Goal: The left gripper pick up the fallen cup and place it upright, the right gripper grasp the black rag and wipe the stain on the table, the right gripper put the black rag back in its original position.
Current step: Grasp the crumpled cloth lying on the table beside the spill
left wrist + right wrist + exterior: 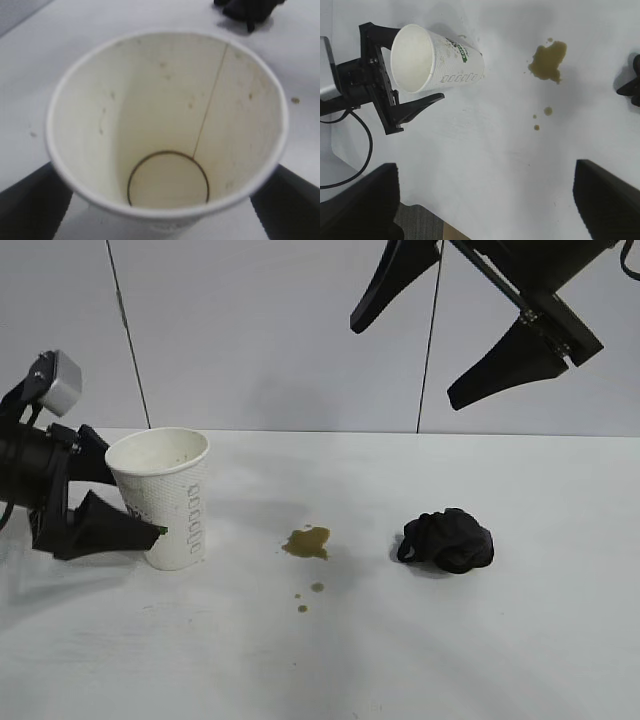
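Upright cup [165, 498] hides far finger of open left gripper [125, 505].

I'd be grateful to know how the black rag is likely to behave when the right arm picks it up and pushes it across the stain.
The black rag lies bunched in soft folds, so it is probably floppy and will sag and reshape when lifted. It looks light, so it may slide rather than scrub the stain without downward pressure.
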Available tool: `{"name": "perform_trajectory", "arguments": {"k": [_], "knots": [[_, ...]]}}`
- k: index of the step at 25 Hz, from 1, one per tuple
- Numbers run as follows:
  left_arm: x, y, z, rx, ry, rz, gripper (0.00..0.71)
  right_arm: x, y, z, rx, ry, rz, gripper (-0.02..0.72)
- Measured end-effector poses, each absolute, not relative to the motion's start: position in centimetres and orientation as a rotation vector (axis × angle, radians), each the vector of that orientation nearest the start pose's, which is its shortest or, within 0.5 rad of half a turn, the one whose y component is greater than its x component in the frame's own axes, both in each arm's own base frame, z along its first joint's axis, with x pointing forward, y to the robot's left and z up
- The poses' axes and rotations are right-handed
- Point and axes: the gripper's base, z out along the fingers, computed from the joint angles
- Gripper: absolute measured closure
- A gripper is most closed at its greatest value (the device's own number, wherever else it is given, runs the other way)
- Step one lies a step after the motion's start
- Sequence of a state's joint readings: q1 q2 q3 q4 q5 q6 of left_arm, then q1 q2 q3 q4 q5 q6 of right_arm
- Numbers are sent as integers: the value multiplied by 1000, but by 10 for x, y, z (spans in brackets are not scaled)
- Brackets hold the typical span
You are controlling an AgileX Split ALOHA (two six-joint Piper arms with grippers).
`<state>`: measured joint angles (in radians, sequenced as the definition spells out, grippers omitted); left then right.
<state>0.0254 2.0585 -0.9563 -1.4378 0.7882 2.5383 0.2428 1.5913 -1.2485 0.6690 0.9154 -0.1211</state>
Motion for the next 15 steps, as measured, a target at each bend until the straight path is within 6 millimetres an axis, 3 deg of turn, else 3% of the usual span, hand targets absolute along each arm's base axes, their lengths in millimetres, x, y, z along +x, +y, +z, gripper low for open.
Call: {"name": "perform_trajectory", "arguments": {"k": [3,7,11,15], "knots": [[342,-47,89,1420,1979,-509,24,311,123,294,-72,2662,869,51],[347,-17,107,1149,2196,-419,24,311,123,294,-72,2662,869,51],[350,32,152,632,2334,-246,24,311,123,294,-72,2662,869,51],[331,85,219,215,2246,-106,24,311,123,294,-72,2662,870,51]]}}
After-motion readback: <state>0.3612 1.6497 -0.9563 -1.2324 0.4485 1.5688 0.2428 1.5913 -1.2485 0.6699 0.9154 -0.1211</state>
